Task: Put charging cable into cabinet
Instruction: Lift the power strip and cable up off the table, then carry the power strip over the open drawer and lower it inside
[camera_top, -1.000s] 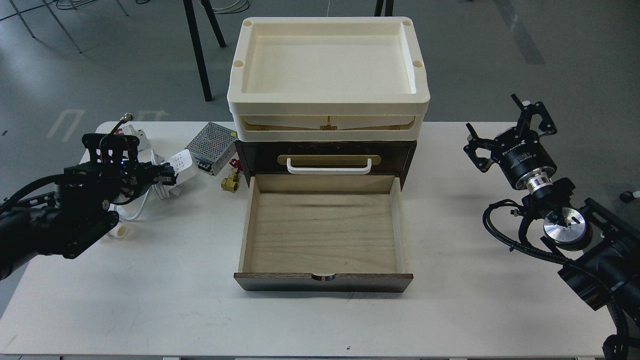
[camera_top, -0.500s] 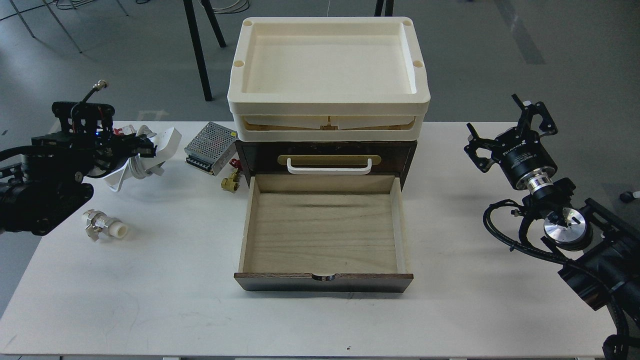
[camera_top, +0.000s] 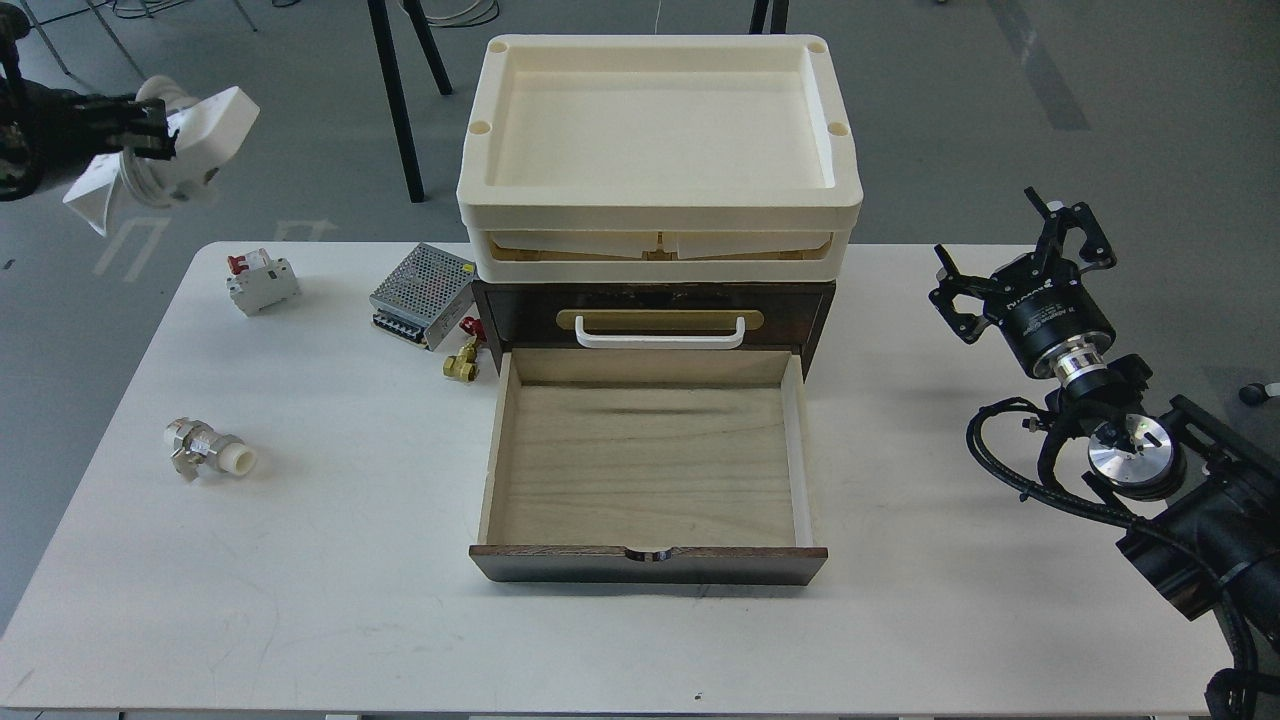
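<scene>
Left fingers (camera_top: 150, 140) grip the charging cable (camera_top: 200, 135) aloft, the cabinet (camera_top: 650, 300) drawer open and unfilled below-right; right fingers (camera_top: 1010, 255) spread, idle.

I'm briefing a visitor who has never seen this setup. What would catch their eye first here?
Centre stage is the cabinet with its cream tray top and its pale wood drawer pulled wide open and empty. At the far upper left, the left hand holds the white charging cable high in the air, off the table. The right hand hovers at the table's right edge, holding nothing.
</scene>
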